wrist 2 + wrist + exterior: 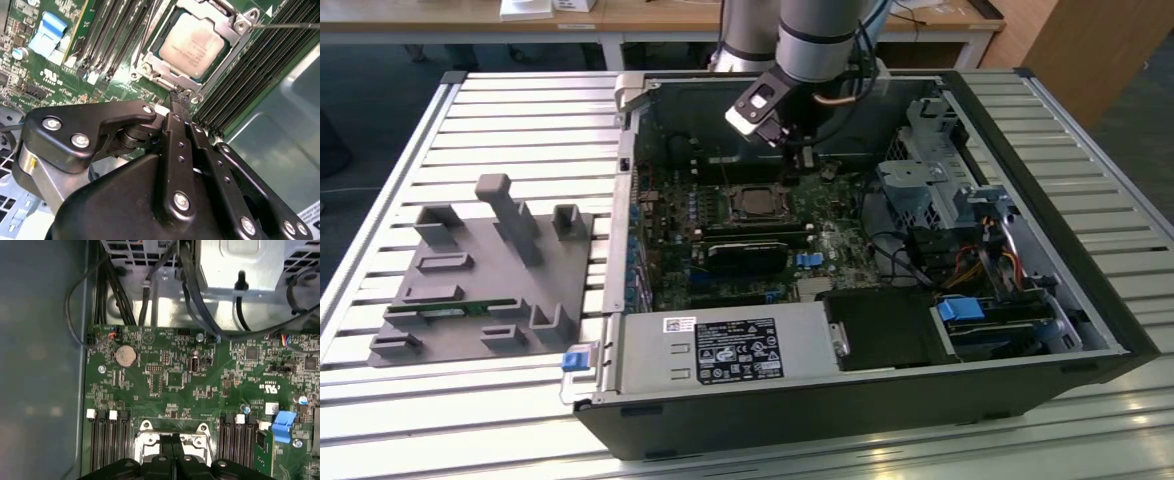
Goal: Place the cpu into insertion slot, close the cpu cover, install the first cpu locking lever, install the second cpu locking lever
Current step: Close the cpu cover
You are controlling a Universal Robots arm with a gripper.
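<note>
The cpu (195,42) lies flat in the insertion slot (754,203) on the green motherboard, silvery face up. The silvery cpu cover (234,31) lies down around it as a frame. My gripper (180,97) is shut with nothing between its fingers, its tip at the cover's edge just outside the socket. In the first wrist view the gripper (172,438) stands over the socket's metal frame (145,439). In the exterior view the gripper (793,162) hangs just behind the socket. One thin locking lever (290,24) sticks out sideways; another lever (147,37) runs along the socket's side.
The open computer case (1067,300) lies on a slatted table. Black memory slots (250,70) flank the socket, and a long black module (747,250) sits in front of it. Cables and a drive cage (921,190) crowd the exterior view's right. A grey fixture tray (487,270) lies outside the case.
</note>
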